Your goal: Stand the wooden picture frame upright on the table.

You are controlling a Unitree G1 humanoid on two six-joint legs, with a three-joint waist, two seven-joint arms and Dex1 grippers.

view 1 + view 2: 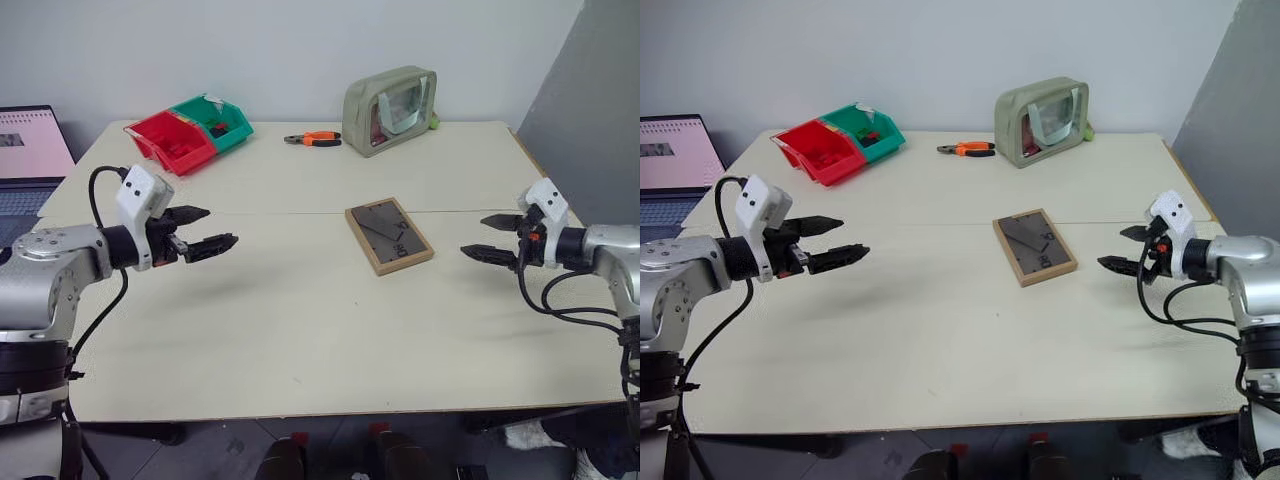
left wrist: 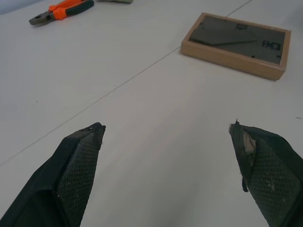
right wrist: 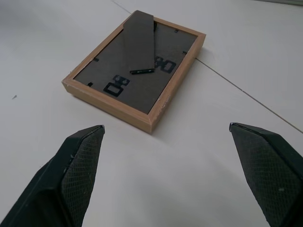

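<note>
since the wooden picture frame is lying face down near the middle of the desk, its far end across the seam between the two tops, nothing's been stood up yet; you can see the dark back panel facing up with the fold-out stand still flat against it, which is probably why it's lying flat at all; that stand has to swing out before the frame can prop itself.

left end effector hovers above the desk well to the left of the frame, fingers spread wide and empty; right end effector is the same deal on the other side, released and holding nothing, a bit nearer to the frame; both point inward toward it, so my guess is they're set up to come at it from both sides.

back of the desk has red and green bins, orange-handled pliers and an olive pouch, all well apart from the frame so they shouldn't get in the way; laptop sits off the left edge.
</note>
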